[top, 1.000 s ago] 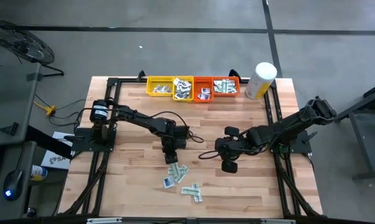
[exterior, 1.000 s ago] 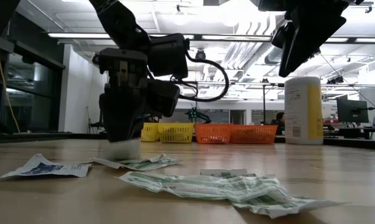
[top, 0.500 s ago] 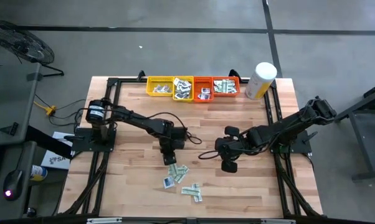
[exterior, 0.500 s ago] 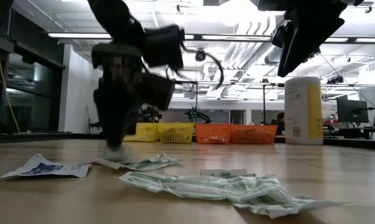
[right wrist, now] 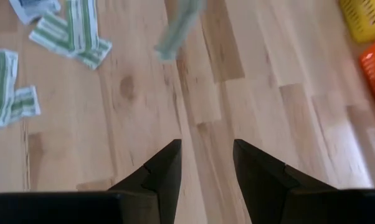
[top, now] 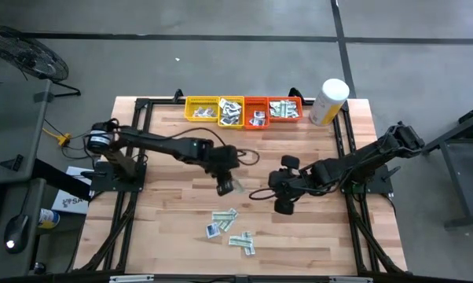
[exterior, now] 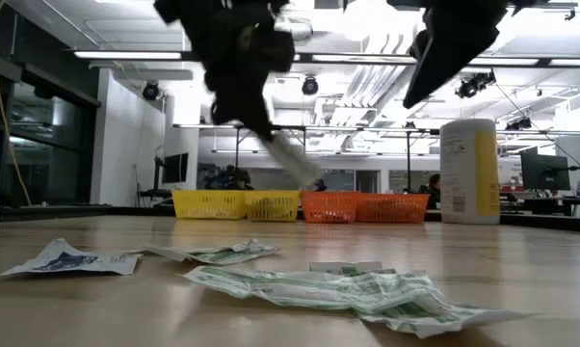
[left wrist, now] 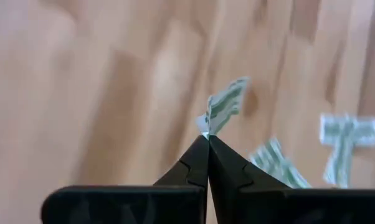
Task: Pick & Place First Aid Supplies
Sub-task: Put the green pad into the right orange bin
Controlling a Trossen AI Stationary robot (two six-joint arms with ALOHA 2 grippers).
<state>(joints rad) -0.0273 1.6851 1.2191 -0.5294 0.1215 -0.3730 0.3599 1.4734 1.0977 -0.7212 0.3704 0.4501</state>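
My left gripper (top: 225,185) hangs above the table's middle, shut on a narrow white-and-green strip packet (left wrist: 223,106). In the low view that packet (exterior: 295,162) dangles well above the wood. More packets lie flat near the table's near edge: green-striped strips (top: 223,215) (top: 243,242) and a white square with a blue centre (top: 212,230). My right gripper (top: 282,207) hovers open to the right of the left one, above bare wood (right wrist: 206,146). The held packet (right wrist: 178,28) also appears in the right wrist view. My left gripper pinches the strip packet by one end (left wrist: 206,129) between its two fingertips, which point slantingly down. The packet is lifted clear of the table and sticks out past the fingertips, tilted; in the low view it hangs below the fingers.
Along the far edge stand two yellow trays (top: 203,109) (top: 231,111) and two orange-red trays (top: 256,112) (top: 284,109), all holding packets. A tall white-and-yellow canister (top: 328,101) stands to their right. Bare wood lies between the grippers and the trays.
My left gripper, shut on the strip packet, has risen from the table and swung toward the far edge and a little to the right. The packet has come up from beside the pile and now hangs clear. My right gripper has edged slightly toward the left.
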